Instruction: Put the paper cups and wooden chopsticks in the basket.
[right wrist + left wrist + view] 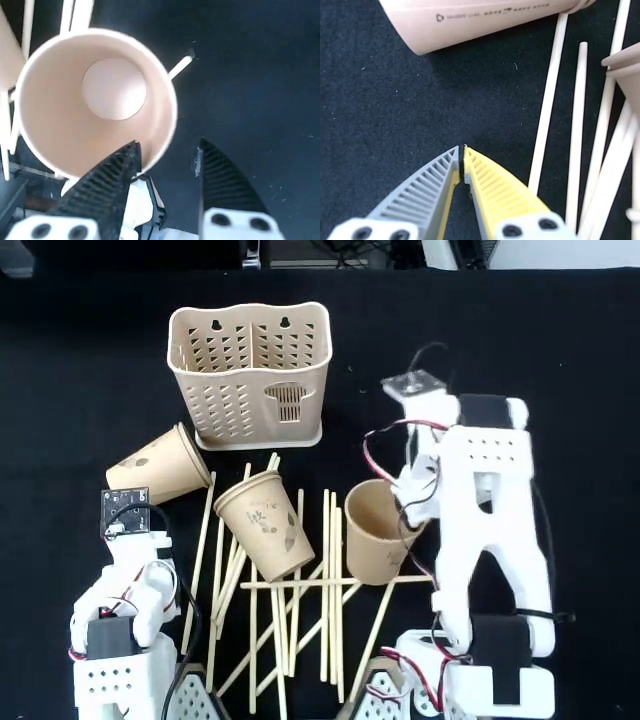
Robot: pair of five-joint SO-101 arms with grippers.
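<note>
On a black tabletop, three paper cups and a scatter of wooden chopsticks lie outside the basket, all on its arm-facing side.

The basket stands upright. Off its left corner, the left cup lies on its side. In front of the basket's middle, the middle cup lies tilted on the chopsticks. Off its right corner, the right cup shows its open mouth. The right tool is spread apart astride that cup's rim, one finger inside the mouth and the other outside the wall. The left tool is pressed together over bare cloth, just beyond the left cup from the basket, with chopsticks lying close beside it.
</note>
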